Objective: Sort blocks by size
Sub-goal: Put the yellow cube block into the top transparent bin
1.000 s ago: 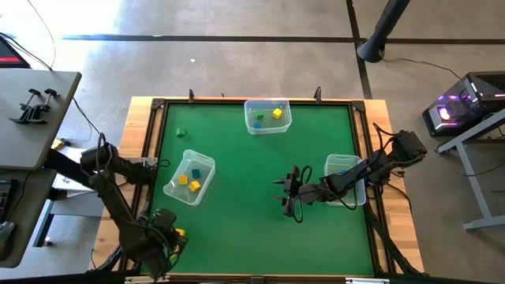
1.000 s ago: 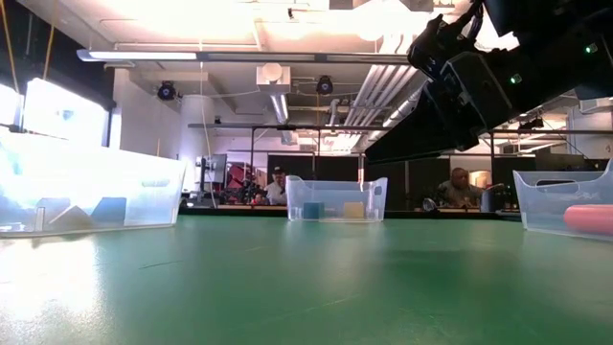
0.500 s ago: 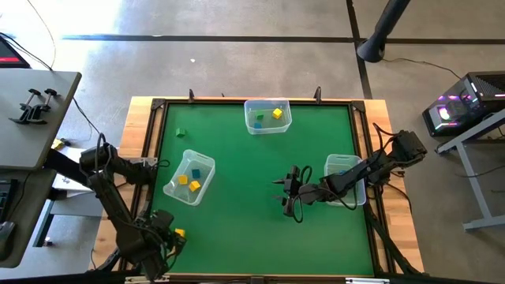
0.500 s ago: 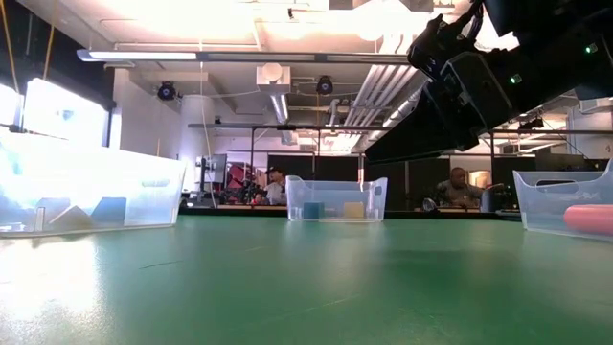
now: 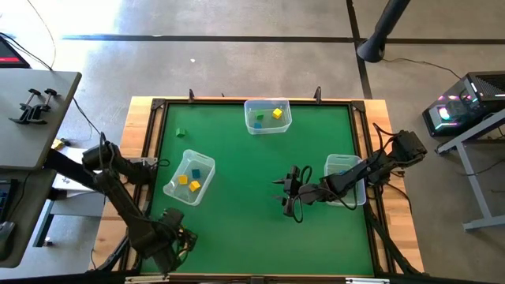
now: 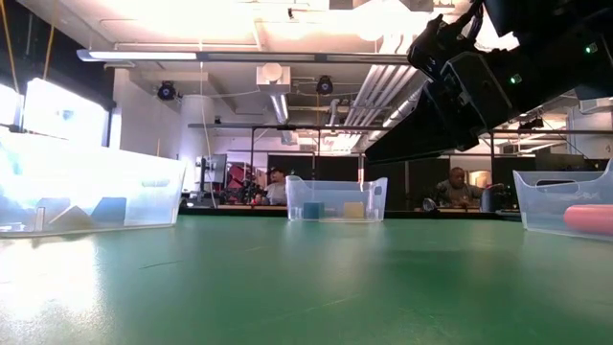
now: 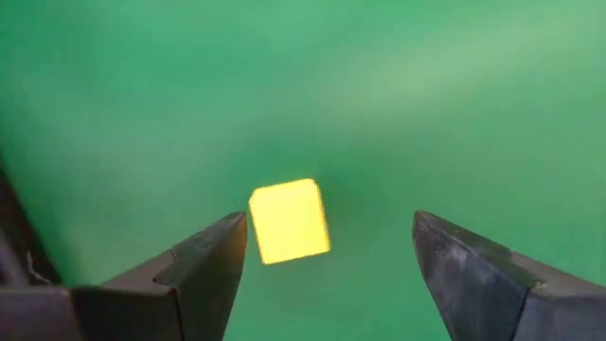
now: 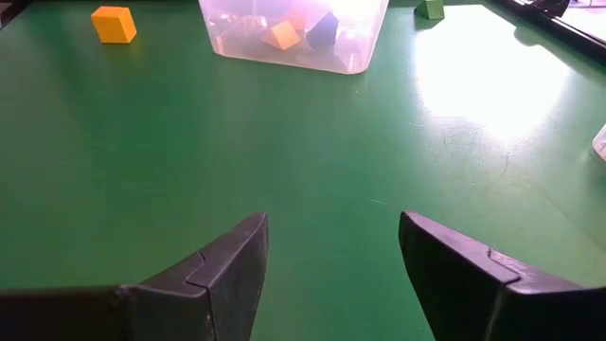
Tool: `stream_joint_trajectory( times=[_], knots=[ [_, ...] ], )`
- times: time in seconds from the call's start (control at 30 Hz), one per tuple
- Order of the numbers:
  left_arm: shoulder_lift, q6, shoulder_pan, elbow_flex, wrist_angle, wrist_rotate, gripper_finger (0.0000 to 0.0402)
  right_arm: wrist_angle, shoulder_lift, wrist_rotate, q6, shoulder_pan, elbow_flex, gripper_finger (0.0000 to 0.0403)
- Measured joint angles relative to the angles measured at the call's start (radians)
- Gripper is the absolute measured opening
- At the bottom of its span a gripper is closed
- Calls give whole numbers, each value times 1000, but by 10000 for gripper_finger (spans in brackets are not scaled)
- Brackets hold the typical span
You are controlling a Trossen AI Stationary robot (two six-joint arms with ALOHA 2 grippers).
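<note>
- Left wrist view shows the left tool point(image 7: 322, 260) spread wide open above the green worktop point(image 7: 454, 85), holding nothing; a yellow cube point(image 7: 289, 220) lies between its fingers point(image 7: 204, 260), nearer one of them and touching neither.
- From above, the left tool point(image 5: 175, 241) sits at the worktop's near-left corner, just beyond the near end of the left bin point(image 5: 189, 177).
- That left bin holds yellow blocks point(image 5: 188, 182) and a blue one; a green cube point(image 5: 181, 132) lies alone on the worktop beyond the bin, towards the far-left corner.
- The far bin point(image 5: 267, 115), well apart from the left bin along the far edge, holds a yellow block point(image 5: 277, 113) with green and blue pieces.
- The right tool point(image 5: 288, 191) hovers well to the right of the left bin, fingers apart and empty, just beside the right bin point(image 5: 344, 167).
- Low view shows a pink-red cylinder point(image 6: 587, 219) inside the right bin.
</note>
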Motion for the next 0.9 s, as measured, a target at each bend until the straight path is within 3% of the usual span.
stream_joint_trajectory(
  times=[0.23, 0.9],
  knots=[
    [0, 15, 14, -76, 127, 120, 287, 0, 0, 0, 0, 0, 0, 234],
    [0, -30, 66, -112, 124, 116, 287, 3, 0, 0, 0, 0, 0, 234]
  ],
)
